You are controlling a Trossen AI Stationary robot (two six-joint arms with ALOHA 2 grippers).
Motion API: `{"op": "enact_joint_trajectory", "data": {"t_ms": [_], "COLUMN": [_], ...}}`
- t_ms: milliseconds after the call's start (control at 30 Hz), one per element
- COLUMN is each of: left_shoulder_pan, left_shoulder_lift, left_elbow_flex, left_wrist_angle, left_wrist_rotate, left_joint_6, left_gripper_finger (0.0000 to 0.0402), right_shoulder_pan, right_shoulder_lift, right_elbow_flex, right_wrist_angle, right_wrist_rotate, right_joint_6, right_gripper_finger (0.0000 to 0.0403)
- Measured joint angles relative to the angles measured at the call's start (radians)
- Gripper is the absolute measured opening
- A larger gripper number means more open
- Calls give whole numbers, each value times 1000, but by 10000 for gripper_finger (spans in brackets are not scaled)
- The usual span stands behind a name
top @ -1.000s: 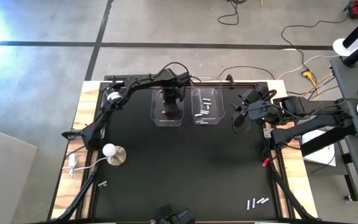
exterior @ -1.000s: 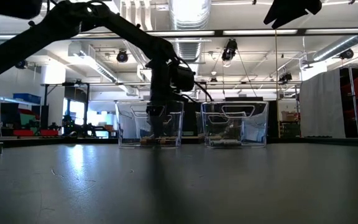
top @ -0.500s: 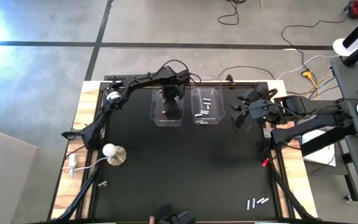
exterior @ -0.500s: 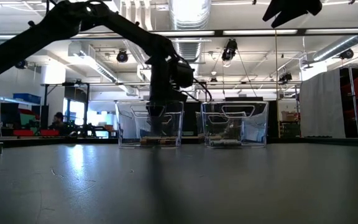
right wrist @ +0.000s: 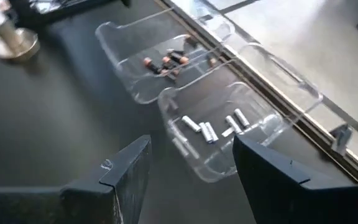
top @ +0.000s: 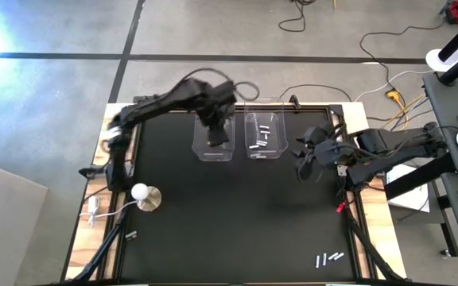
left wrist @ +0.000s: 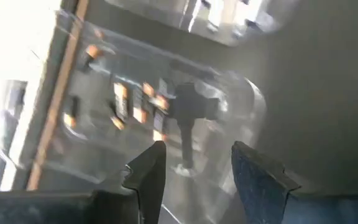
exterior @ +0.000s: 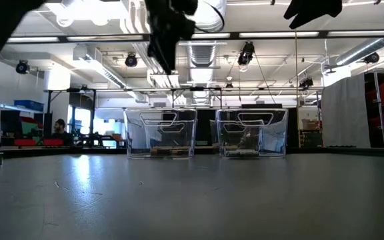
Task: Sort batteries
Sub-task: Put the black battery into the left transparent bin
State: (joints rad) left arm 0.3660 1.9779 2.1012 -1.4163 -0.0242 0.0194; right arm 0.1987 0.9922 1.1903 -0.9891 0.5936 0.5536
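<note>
Two clear bins stand at the table's far middle. The left bin (top: 213, 141) holds dark, copper-tinted batteries (left wrist: 120, 102). The right bin (top: 265, 137) holds silvery-white batteries (right wrist: 207, 132). My left gripper (left wrist: 194, 180) is open and empty, raised high above the left bin, as the low view (exterior: 169, 33) shows. My right gripper (right wrist: 194, 180) is open and empty in the air to the right of the bins (top: 308, 155). Four silvery batteries (top: 329, 258) lie on the mat at the near right. One more battery (top: 131, 235) lies at the near left.
A white round-based knob (top: 144, 195) stands at the table's left. A small red object (top: 340, 207) lies at the right edge. The black mat (top: 237, 214) between the bins and the near edge is bare. Cables lie on the floor beyond the far edge.
My left gripper has risen straight up out of the left bin and now hangs well above its rim. My right gripper has shifted a little toward the table's near edge. The bins and loose batteries have stayed put.
</note>
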Motion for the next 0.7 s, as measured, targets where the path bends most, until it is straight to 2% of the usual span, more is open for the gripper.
{"op": "enact_joint_trajectory", "data": {"t_ms": [200,300,400,567,700], "left_shoulder_pan": [-201,-368,-558,-825,-974], "left_shoulder_lift": [-273,-392,-480,-520,-500], "left_elbow_flex": [-288,-442,-585,-765,-854], "left_wrist_angle": [13,90,210,315,394], "left_wrist_rotate": [0,2,-49,-104,-108], "left_joint_6": [-257,-442,-637,-946,-1095], "left_gripper_finger": [156,156,156,156,156], "right_shoulder_pan": [121,164,192,224,231], "right_shoulder_lift": [35,56,77,127,174], "right_elbow_flex": [-39,-83,-126,-149,-123], "right_wrist_angle": [13,62,146,229,244], "right_wrist_rotate": [15,26,26,24,28], "right_joint_6": [-22,-40,-20,90,144], "right_gripper_finger": [219,219,219,219,219]}}
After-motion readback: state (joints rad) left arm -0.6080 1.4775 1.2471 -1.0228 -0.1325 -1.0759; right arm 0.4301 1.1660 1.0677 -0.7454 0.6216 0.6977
